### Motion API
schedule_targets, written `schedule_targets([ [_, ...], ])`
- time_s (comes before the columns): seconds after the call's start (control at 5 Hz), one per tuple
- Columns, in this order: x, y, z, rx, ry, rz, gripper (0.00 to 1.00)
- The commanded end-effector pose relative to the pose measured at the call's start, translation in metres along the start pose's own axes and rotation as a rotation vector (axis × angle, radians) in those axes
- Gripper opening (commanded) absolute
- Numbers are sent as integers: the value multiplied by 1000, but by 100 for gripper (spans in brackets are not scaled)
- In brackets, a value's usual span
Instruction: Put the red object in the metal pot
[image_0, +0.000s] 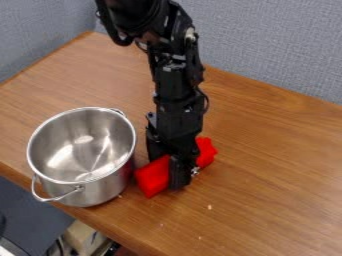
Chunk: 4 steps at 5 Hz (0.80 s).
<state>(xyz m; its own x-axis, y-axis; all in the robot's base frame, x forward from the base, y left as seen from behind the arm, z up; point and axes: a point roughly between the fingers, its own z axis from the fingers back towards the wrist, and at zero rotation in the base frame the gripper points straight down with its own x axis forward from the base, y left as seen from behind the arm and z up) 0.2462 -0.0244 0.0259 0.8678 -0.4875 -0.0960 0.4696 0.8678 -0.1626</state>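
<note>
- Just right of the metal pot (83, 158), the red object (155, 177) lies on the wooden table (261, 165), slanting from near left to far right.
- Over its middle, the black gripper (179, 172) points down; whether its fingers grip it, I cannot tell.
- Beyond, at the far side, a gray wall (274, 40).

Down over the red block (154, 178) on the wooden table (261, 160), black gripper (177, 178) hiding its middle, just beside the stainless-steel pot (83, 155).

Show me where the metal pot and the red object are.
Metal pot (83, 148): camera view, on its inner wall.
Red object (154, 178): camera view, on its end nearer the pot.
</note>
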Motion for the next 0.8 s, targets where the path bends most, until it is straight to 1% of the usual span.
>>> schedule_targets([
  [0.0,5,3,21,10,-73,15,0],
  [0.2,5,2,27,2,-84,16,0],
  [0.6,4,3,29,-10,-116,153,0],
])
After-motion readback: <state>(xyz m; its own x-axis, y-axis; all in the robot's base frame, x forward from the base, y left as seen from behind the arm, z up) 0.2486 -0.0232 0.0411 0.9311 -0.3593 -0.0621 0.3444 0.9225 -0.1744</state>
